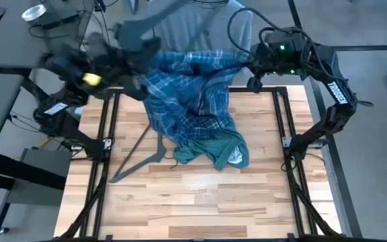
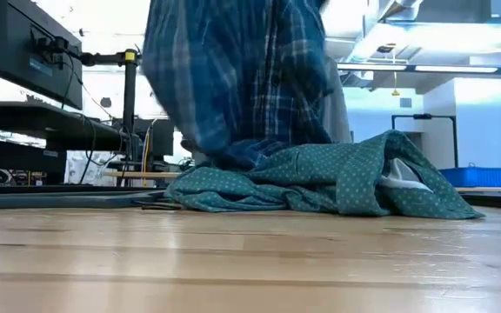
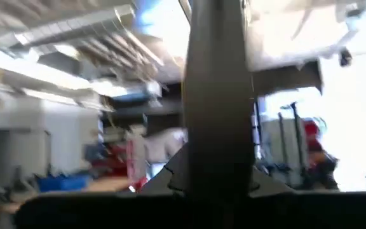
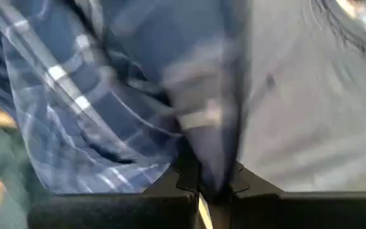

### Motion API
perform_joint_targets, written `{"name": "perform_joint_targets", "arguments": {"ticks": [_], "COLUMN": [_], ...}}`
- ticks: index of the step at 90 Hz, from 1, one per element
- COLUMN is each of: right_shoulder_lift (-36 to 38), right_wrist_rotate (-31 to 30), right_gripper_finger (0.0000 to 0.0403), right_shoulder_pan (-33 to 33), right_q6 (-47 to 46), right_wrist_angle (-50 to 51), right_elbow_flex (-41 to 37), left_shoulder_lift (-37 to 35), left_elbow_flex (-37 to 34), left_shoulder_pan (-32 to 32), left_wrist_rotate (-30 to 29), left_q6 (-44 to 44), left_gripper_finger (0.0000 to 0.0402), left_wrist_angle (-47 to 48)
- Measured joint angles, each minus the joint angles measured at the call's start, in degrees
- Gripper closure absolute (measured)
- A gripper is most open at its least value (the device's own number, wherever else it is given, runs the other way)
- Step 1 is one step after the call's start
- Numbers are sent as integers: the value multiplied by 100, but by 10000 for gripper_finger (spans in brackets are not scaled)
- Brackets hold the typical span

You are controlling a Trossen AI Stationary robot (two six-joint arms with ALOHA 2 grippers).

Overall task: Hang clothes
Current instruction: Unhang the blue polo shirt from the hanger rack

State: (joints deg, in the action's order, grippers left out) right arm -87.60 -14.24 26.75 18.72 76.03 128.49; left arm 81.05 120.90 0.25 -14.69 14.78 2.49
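Observation:
The blue-white plaid shirt point(image 1: 190, 94) is raised at the table's far side, and its lower part rests on the green shirt point(image 1: 213, 151), which lies crumpled on the wood. My right gripper point(image 1: 250, 67) is shut on the plaid shirt's upper right edge. My left gripper point(image 1: 130, 44), blurred and high at the far left, is shut on a dark hanger point(image 1: 146, 27). A grey shirt point(image 1: 207, 20) hangs beyond the table's far edge. A second dark hanger point(image 1: 140, 158) lies flat on the table. My left gripper pinches a broad dark bar of the hanger point(image 3: 218, 127) between its two fingers. The bar runs straight on away from the fingers. The hanger is lifted clear of the table. My right gripper pinches a bunched fold of the plaid shirt point(image 4: 205, 149) between its two fingers, several layers together. The cloth hangs below the hold, and its lower end point(image 2: 242, 152) rests on the green shirt.
Black frame rails point(image 1: 106, 144) run along both sides of the wooden table point(image 1: 200, 202). The near half of the tabletop is bare wood. Desks with cables stand at the left point(image 1: 19, 33).

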Motion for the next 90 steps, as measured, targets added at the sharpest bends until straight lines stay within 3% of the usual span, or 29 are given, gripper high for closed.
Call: {"name": "perform_joint_targets", "arguments": {"ticks": [13,30,39,49,61,76,80,90], "right_shoulder_lift": [12,25,64,115,235,355,377,364], "right_wrist_rotate": [119,100,-180,-636,-752,-749,-745,-728], "right_gripper_finger": [403,403,403,403,403,403,403,403], "right_shoulder_pan": [-33,2,43,101,292,441,471,489], "right_q6": [-3,-24,-35,-268,-701,-1149,-1227,-1272], "right_wrist_angle": [143,544,905,1259,1410,1409,1408,1394], "right_elbow_flex": [2,5,13,13,18,20,20,22], "left_shoulder_lift": [11,-47,-256,-327,-218,12,104,215], "left_elbow_flex": [-7,-51,-20,-16,-65,-340,-670,-1692], "left_shoulder_pan": [2,-2,-78,-320,-676,-1019,-1087,-1232], "left_wrist_rotate": [-195,-302,-1245,-2905,-4504,-4889,-4859,-4338], "left_q6": [364,526,289,-229,-1770,-5885,-6463,-6302], "left_gripper_finger": [355,391,394,395,395,395,395,395], "left_wrist_angle": [-18,454,1427,2950,5333,8696,8736,8222]}}
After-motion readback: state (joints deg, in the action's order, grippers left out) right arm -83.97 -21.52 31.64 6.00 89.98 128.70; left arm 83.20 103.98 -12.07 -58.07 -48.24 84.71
